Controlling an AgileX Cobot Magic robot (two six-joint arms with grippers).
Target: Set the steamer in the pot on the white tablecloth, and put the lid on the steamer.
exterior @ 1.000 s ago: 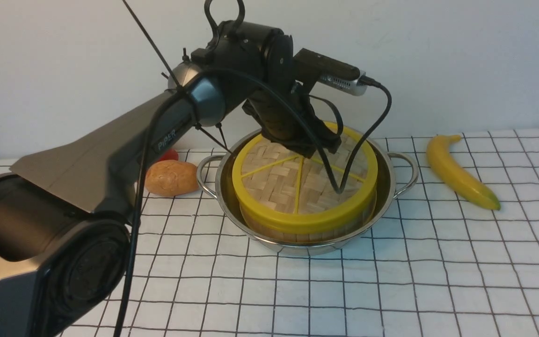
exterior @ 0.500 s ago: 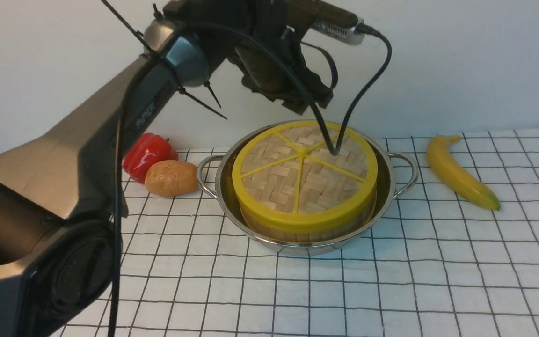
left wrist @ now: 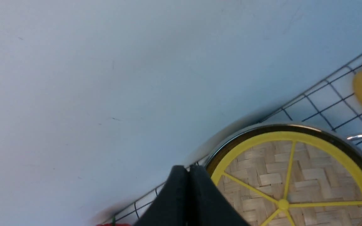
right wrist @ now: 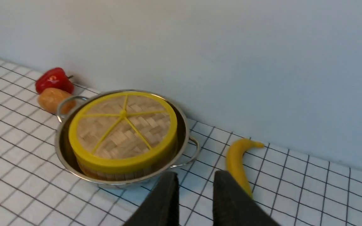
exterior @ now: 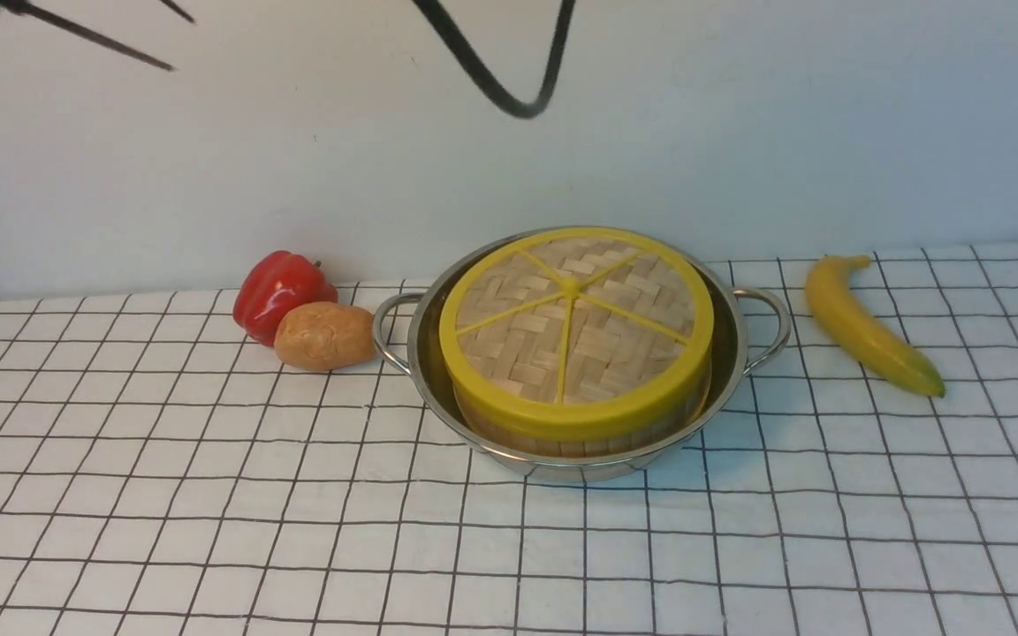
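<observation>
The left gripper [left wrist: 188, 188] shows only in its own wrist view, its two dark fingers pressed flat together with nothing between them, above the far-left side of the lid; its lower part is cut off by the frame. The right gripper [right wrist: 195, 194] appears in the right wrist view with a narrow gap between its two fingers, holding nothing, above the white tablecloth [exterior: 208, 495] on the near-right side of the pot; its base is likewise cut off.

One lid [exterior: 573, 331] lies flat on one steamer [exterior: 562, 437], which sits inside one pot [exterior: 730, 353] near the cloth's back edge, about midway along it. Only a low band of the steamer's wall shows under the lid's rim; its inside is hidden. Both pot handles are visible.

Toward the back-left of the cloth, one red pepper [exterior: 279, 287] and one potato [exterior: 323, 336] touch each other, the potato just beside the pot's left handle. One banana [exterior: 867, 322] lies toward the back-right, near the right handle. A black cable loop [exterior: 509, 88] hangs in from the top, blurred.
</observation>
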